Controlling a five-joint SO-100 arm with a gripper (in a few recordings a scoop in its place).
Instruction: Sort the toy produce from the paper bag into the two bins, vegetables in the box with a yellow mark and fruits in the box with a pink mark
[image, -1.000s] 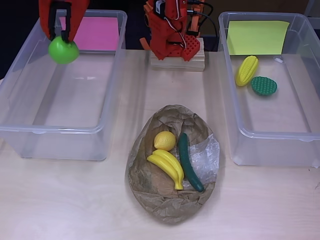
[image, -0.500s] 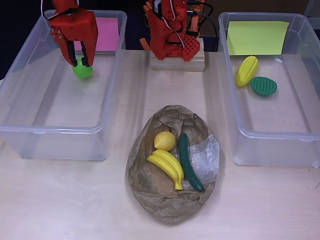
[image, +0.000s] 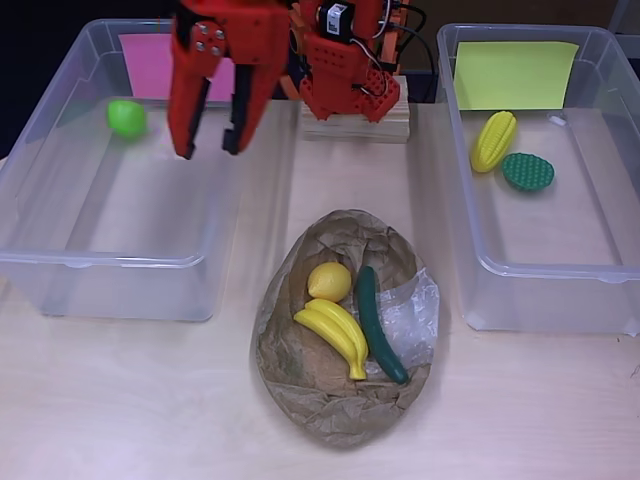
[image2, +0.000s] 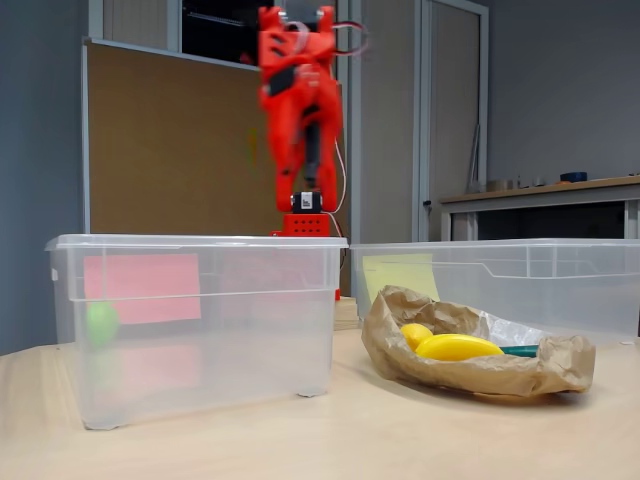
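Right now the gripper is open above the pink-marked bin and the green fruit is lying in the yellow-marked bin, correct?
Not quite. The overhead view shows the green fruit lying in the pink-marked bin, not the yellow one. The gripper is open above that bin.

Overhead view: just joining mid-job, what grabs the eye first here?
The red gripper hangs open and empty over the pink-marked bin, where a green fruit lies near the back left. In the middle, the paper bag holds a lemon, banana and cucumber; the yellow-marked bin has corn and a green vegetable.
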